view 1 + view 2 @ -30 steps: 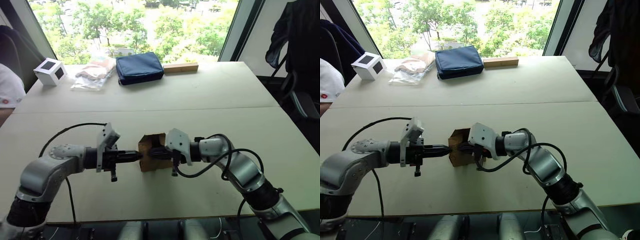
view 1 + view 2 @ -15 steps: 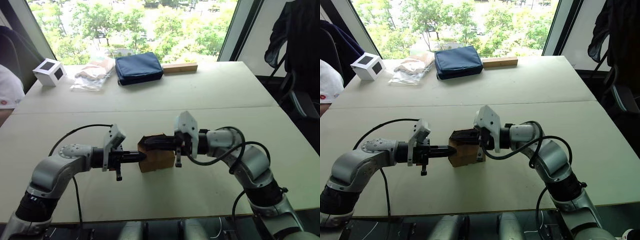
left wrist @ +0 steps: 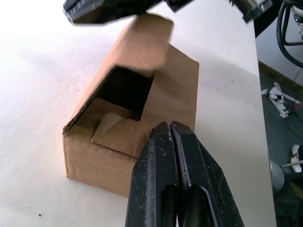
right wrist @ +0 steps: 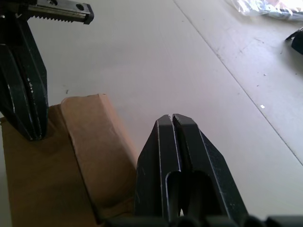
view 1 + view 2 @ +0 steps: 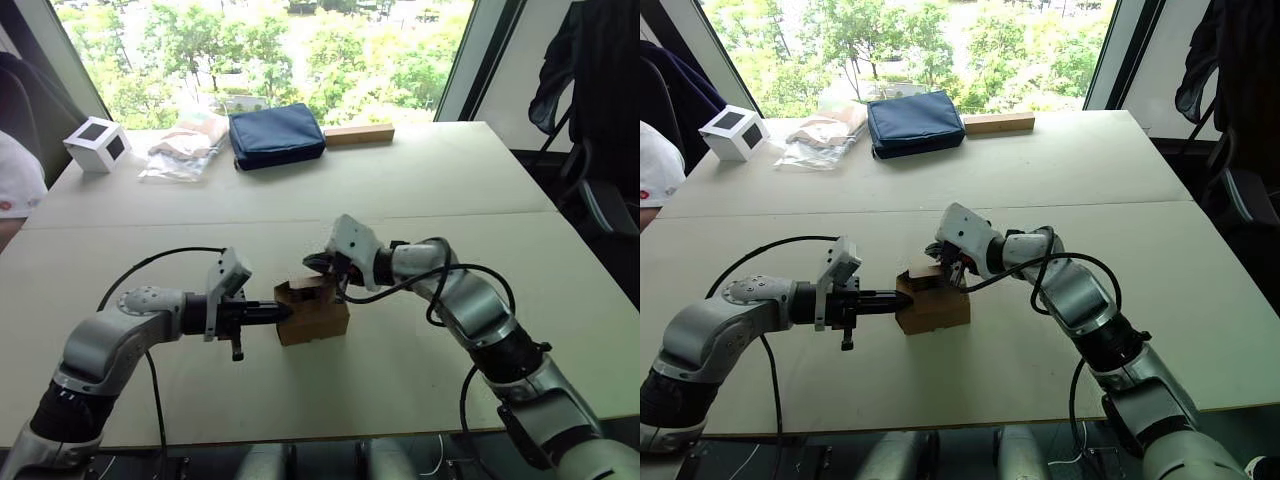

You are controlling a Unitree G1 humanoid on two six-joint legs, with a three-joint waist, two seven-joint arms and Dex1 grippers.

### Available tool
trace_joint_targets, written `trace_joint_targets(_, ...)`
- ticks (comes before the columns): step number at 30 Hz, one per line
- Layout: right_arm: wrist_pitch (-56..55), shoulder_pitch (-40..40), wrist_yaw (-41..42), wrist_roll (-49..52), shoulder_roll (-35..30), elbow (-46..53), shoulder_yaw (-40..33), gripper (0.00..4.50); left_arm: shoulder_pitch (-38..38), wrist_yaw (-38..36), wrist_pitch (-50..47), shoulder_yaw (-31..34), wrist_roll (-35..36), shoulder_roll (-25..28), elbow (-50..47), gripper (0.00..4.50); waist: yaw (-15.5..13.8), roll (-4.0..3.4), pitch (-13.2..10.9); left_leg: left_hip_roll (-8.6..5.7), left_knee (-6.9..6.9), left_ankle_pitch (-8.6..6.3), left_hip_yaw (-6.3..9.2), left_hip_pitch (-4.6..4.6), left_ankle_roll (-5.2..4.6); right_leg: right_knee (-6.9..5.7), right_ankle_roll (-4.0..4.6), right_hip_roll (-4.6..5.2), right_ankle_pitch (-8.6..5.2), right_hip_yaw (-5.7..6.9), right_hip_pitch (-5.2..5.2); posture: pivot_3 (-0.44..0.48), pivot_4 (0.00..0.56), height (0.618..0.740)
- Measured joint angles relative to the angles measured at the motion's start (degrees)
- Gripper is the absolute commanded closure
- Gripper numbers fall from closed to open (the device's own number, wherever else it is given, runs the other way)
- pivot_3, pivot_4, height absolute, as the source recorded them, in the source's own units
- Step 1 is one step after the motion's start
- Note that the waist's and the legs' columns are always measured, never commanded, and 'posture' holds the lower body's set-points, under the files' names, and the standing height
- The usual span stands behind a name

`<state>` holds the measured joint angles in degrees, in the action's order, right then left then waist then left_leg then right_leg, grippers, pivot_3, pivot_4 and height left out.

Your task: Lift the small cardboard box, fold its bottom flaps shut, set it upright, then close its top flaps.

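Small cardboard box (image 5: pixel 314 310) sits upright on worktop (image 5: pixel 420 190) centre-front, btwn both arms. Left tool (image 5: pixel 283 312), fingers pressed together, tip against box's left side. Right tool (image 5: pixel 322 266), fingers pressed together, over the raised top flap (image 3: pixel 144 42); inner flaps partly folded in.

We get strong daylight from the big window (image 5: pixel 270 45) behind the pale beige table (image 5: pixel 420 170); the trees outside are bright but still visibly green. Left wrist view: tabletop overexposed, near-white. Black gripper fingers (image 3: pixel 175 189) up close are sharp. Shadows are faint and diffuse.
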<state>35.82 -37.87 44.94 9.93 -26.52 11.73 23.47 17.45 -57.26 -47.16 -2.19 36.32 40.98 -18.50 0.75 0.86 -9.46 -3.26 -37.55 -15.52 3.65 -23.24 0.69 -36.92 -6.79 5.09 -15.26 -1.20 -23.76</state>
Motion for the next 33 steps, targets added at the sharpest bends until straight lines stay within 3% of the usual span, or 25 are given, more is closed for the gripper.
trace_joint_targets(12,1.84,4.5,3.21,1.33,-1.71,6.49,0.23,4.5,4.15,-0.08,-3.32,5.28,6.22,-0.11,3.1,4.46,-0.03,0.0,0.0,0.0,0.01,0.01,0.01,0.01,0.01,0.0,0.0,-0.07,0.0,0.01,0.0,0.0,0.15,0.74)
trace_joint_targets(21,2.01,5.45,2.53,1.52,-1.64,7.86,-0.13,4.5,8.16,0.24,3.53,-1.61,-2.03,-4.2,12.54,4.46,-0.08,0.01,0.0,-0.02,0.05,0.02,0.01,0.0,0.03,0.0,0.0,-0.09,0.0,0.02,-0.01,0.0,0.15,0.74)
trace_joint_targets(33,1.99,12.64,3.46,3.79,-4.49,14.58,-3.93,4.5,9.96,-0.5,6.02,-2.44,-3.62,-6.47,15.66,4.46,-0.03,0.02,0.01,-0.01,0.08,0.03,0.01,0.02,0.03,0.01,-0.01,-0.09,0.0,0.02,0.0,0.0,0.15,0.74)
